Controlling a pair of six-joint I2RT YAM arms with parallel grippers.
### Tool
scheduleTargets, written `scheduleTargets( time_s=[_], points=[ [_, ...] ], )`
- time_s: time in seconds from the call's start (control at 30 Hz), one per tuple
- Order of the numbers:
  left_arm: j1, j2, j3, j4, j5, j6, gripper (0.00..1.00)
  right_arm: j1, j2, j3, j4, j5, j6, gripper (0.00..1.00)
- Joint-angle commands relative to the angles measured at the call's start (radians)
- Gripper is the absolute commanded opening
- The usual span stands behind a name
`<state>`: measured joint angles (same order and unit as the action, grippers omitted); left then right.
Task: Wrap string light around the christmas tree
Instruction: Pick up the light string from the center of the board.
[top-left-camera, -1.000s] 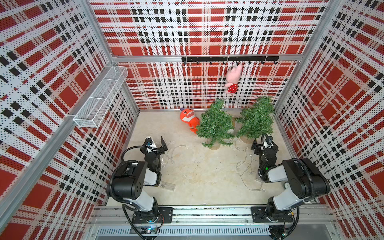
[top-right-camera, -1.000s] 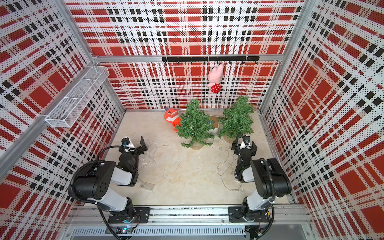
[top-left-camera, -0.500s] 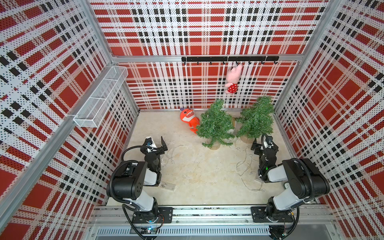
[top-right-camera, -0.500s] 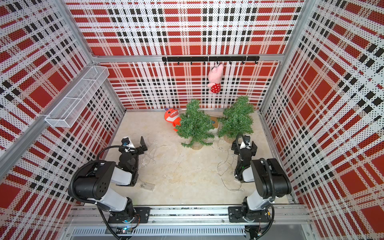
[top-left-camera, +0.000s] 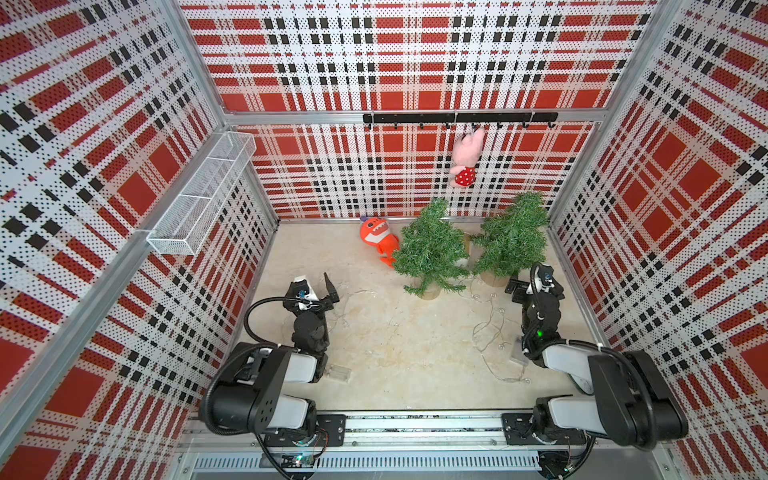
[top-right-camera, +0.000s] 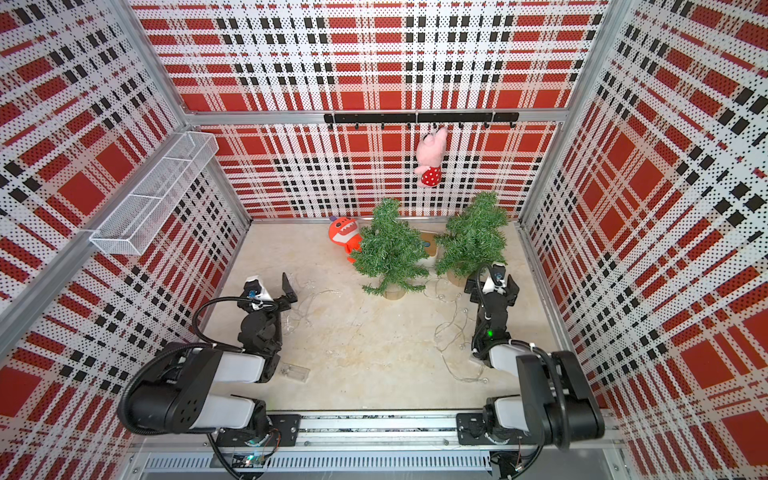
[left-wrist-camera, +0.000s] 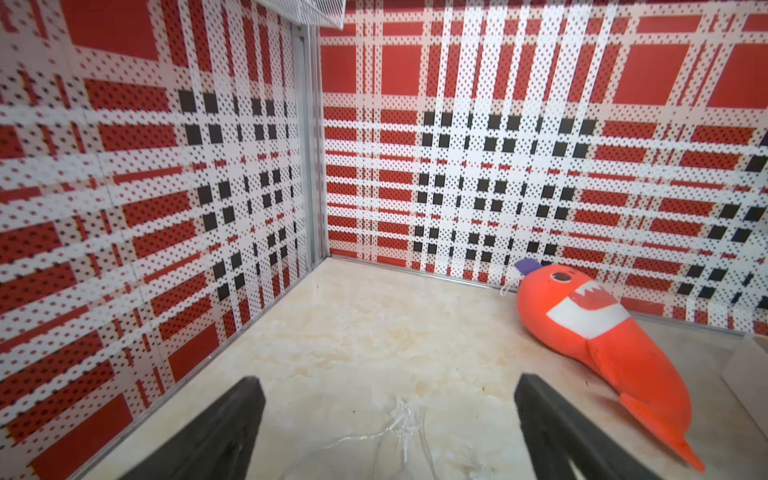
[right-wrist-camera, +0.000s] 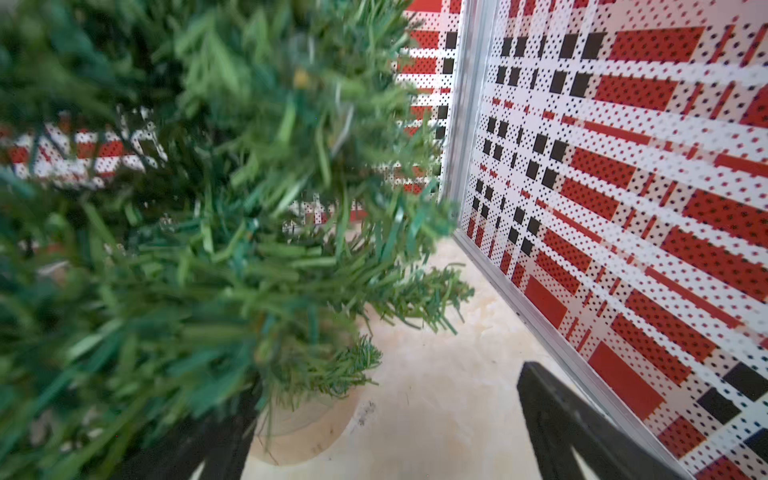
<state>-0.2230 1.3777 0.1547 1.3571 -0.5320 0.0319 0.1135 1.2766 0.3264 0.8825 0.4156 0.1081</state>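
The left end effector and right end effector both gape apart, empty. The string light looks thin, limp and tangle-prone; pinch the wire between bulbs.

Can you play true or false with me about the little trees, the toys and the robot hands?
The pink plush hangs from the hook rail. True.
The string light is wound round a christmas tree. False: it lies loose on the floor.
The left gripper is shut on the string light. False: it is open and empty.
The orange plush lies on the floor beside that tree. True.
The right gripper is open. True.
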Motion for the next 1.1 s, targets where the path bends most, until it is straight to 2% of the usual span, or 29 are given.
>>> scheduleTargets(
  time_s=[0.0,0.1,0.17,0.2,0.27,0.3,0.37,0.43,0.53,0.57,0.7,0.77,0.93,1.07],
  points=[
    [-0.100,-0.049,0.024,-0.074,-0.219,0.066,0.98,0.019,-0.086,0.088,-0.359,0.078,0.109,1.00],
    [-0.173,-0.070,0.065,-0.130,-0.366,0.106,0.98,0.044,-0.132,0.217,-0.680,0.122,0.237,1.00],
    [-0.212,-0.088,0.114,-0.208,-0.444,0.085,0.98,0.041,-0.157,0.301,-0.850,0.050,0.387,1.00],
    [-0.224,-0.097,0.136,-0.249,-0.463,0.060,0.98,0.039,-0.169,0.322,-0.914,0.003,0.475,1.00],
    [-0.247,-0.125,0.210,-0.433,-0.485,-0.018,0.98,0.028,-0.214,0.280,-0.849,-0.235,0.497,1.00],
    [-0.255,-0.142,0.251,-0.539,-0.483,-0.081,0.98,0.028,-0.234,0.255,-0.809,-0.314,0.496,1.00],
    [-0.243,-0.176,0.345,-0.801,-0.405,-0.260,0.98,0.038,-0.250,0.259,-0.841,-0.372,0.547,1.00],
    [-0.205,-0.205,0.400,-0.960,-0.243,-0.351,0.98,0.058,-0.254,0.283,-0.892,-0.387,0.555,0.99],
    [-0.099,-0.253,0.404,-1.026,0.086,-0.448,0.99,0.109,-0.254,0.330,-0.961,-0.397,0.542,0.98],
    [-0.072,-0.268,0.400,-1.043,0.137,-0.481,0.98,0.136,-0.253,0.352,-1.000,-0.383,0.539,0.98],
    [-0.033,-0.283,0.423,-1.217,0.198,-0.546,0.95,0.275,-0.302,0.375,-1.076,-0.233,0.556,0.94],
    [0.020,-0.287,0.425,-1.295,0.215,-0.572,0.96,0.327,-0.340,0.368,-1.085,-0.177,0.563,0.94],
    [0.166,-0.272,0.364,-1.298,0.408,-0.621,0.94,0.342,-0.355,0.381,-1.098,-0.274,0.534,0.93],
    [0.180,-0.203,0.390,-1.285,0.424,-0.607,0.86,0.412,-0.368,0.366,-1.100,-0.289,0.519,0.93]
  ],
)
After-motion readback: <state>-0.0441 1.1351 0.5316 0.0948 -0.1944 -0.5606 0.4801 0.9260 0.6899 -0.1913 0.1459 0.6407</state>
